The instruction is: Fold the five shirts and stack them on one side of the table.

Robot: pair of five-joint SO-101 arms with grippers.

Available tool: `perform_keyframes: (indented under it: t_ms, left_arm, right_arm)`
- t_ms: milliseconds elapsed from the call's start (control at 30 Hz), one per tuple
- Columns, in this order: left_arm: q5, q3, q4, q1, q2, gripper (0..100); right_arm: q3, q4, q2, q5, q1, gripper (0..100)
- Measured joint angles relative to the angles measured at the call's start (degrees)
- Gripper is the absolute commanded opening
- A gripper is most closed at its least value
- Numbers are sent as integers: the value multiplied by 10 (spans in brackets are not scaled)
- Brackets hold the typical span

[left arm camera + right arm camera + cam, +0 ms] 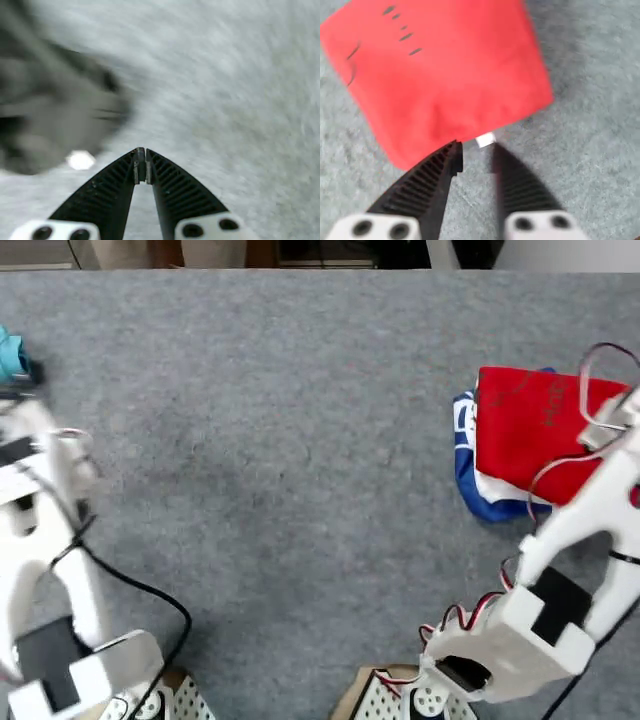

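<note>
Right claw (475, 150) ajar beside one red shirt (445, 75)

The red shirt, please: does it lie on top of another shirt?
Yes, the red shirt rests on a blue shirt showing beneath its edge.

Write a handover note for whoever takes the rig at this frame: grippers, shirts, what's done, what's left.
Left gripper: shut, empty, over the grey table.
Right gripper: open, holding nothing, at the edge of the red shirt.
Things: the red shirt lies folded on a blue-and-white shirt on the right arm's side.
Done: at least two stacked; any more underneath cannot be told.
Left: the other shirts. A teal thing at the table's opposite edge may be one.
</note>
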Motion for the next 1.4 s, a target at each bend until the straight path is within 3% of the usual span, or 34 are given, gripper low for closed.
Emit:
perform_keyframes:
  t_ms: [133,300,633,767,867,1167,1400]
  left_arm:
    - [-53,-64,29,-118,-52,193]
    - [-57,-80,-28,-228,-62,229]
    - [-55,-135,-219,-241,170,224]
    - [-47,-208,-249,-236,294,120]
    - [-49,-273,-201,-235,329,11]
    - [-52,-484,84,-173,326,19]
    - [-52,-623,318,-26,225,19]
  right_arm:
    - [0,0,0,15,-36,4]
    - [27,1,0,25,-52,3]
    - [98,1,0,25,-100,3]
    - [100,1,0,16,-138,3]
    - [100,1,0,-11,-160,3]
    - [100,1,0,-33,-207,3]
    - [100,1,0,-33,-255,3]
